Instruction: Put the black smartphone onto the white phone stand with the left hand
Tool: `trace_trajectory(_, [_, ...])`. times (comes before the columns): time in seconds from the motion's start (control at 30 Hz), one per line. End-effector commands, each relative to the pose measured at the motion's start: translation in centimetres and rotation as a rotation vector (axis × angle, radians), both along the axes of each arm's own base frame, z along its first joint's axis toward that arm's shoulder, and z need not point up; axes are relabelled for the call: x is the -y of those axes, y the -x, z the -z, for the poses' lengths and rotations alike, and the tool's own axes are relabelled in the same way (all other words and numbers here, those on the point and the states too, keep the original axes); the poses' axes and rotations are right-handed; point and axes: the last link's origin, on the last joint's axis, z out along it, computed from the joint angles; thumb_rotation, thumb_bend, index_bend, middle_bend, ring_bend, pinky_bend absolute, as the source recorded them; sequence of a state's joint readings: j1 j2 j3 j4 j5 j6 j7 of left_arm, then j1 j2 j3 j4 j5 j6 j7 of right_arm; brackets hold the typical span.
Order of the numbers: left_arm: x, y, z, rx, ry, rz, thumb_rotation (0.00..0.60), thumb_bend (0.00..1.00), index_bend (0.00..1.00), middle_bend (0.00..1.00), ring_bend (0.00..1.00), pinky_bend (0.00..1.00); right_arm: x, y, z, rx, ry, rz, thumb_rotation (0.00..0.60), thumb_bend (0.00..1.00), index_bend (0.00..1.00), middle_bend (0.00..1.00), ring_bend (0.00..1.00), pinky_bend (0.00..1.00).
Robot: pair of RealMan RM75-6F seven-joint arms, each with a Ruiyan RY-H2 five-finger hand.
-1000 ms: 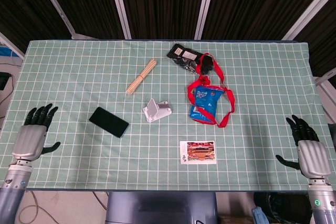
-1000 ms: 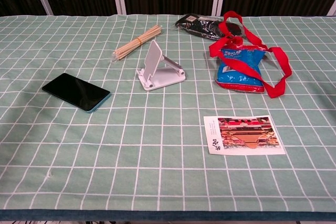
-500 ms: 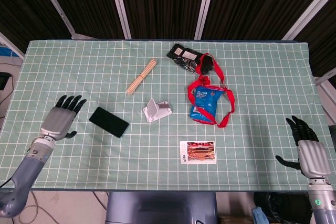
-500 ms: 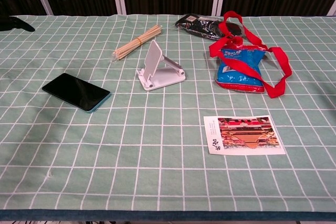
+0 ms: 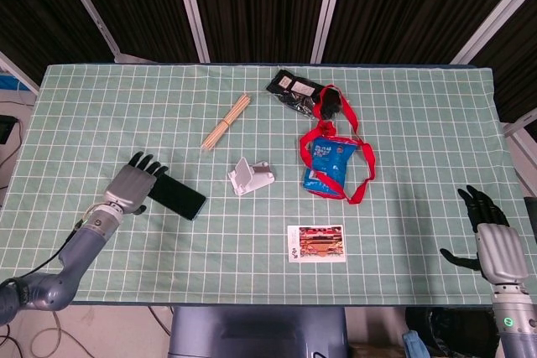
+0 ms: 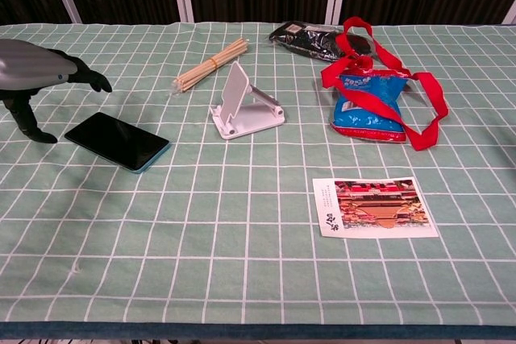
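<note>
Phone (image 5: 174,195) lies flat on the tablecloth (image 5: 126,115), at nine o'clock from the stand (image 5: 249,178) and apart from it. Left hand (image 5: 131,185), fingers apart and empty, hovers at the phone's nine o'clock end. Grasp, lift and placing all remain.

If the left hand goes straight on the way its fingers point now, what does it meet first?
Probably the phone: the left hand is open above its near end, fingers pointing over it. Height is unclear, so it might pass above.
</note>
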State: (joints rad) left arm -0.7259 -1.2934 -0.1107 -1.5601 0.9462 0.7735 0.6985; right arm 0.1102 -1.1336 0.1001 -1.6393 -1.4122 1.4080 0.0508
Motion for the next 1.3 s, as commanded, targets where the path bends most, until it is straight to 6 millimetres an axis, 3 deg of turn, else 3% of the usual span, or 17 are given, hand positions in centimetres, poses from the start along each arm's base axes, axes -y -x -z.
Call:
trace_trajectory(0.03, [-0.1,-0.1,0.6,-0.011,0.015,0.001,0.600,0.18,0.14,0.15,0.00,0.00,0.0,0.0,0.0,0.003,-0.001,0.002,0.600,0.10,0.00,0.00,0.00,0.15])
trace_trajectory(0.63, [-0.6,-1.4,3.8,-0.009,0.080,0.012,0.600,0.18,0.20,0.17,0.00,0.00,0.0,0.0,0.0,0.019,-0.004,0.013,0.600,0.10,0.00,0.00,0.00,0.15])
trace_trajectory(1.3, [-0.7,-1.7,5.1,-0.006,0.097,0.022,0.600,0.19,0.21,0.22,0.00,0.00,0.0,0.0,0.0,0.030,-0.006,0.018,0.600,0.10,0.00,0.00,0.00,0.15])
